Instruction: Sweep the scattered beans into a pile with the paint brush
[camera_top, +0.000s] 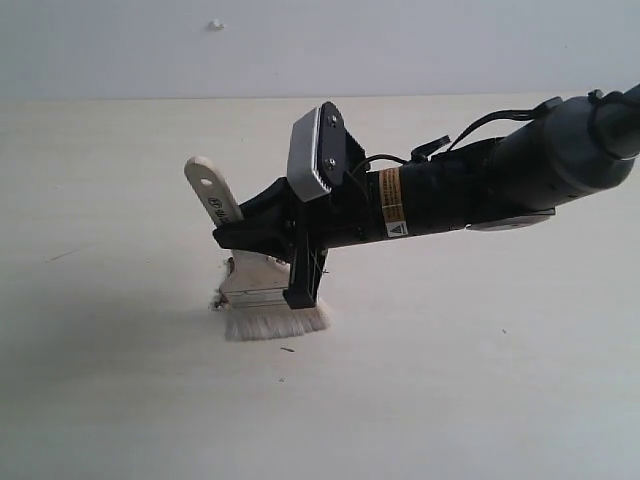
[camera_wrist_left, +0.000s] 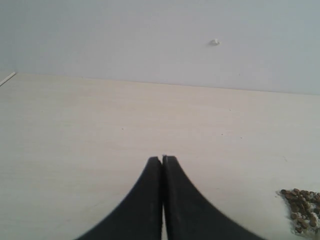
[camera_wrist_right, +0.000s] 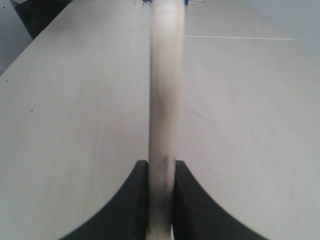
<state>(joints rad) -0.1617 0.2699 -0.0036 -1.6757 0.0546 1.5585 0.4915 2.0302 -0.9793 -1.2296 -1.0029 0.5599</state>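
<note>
Seen from the exterior camera, the right claw (camera_top: 298, 285) reaches in from the right and is clenched on the paint brush (camera_top: 250, 285), just above its silver ferrule. The pale handle (camera_top: 210, 190) tilts up and away to the left, past the claw. The whitish bristles (camera_top: 275, 322) are pressed down and splayed on the surface (camera_top: 120, 400). At the left corner of the bristles the beans (camera_top: 217, 299) show only as a few dark specks, mostly hidden behind the brush. The surface is pale, wood-toned and broad, and it meets a plain grey-white wall (camera_top: 400, 40) that carries one small white mark (camera_top: 216, 24).

In the left wrist view, the left claw (camera_wrist_left: 162, 159) is clenched with its fingers pressed together and nothing between them. It hovers over bare surface. The pile (camera_wrist_left: 302, 209) of reddish-brown beans and pale crumbs lies well off to one side, at the picture's edge.

In the right wrist view, the two black fingers sit tight on either side of the handle, which runs straight out from between them over the long pale surface.
</note>
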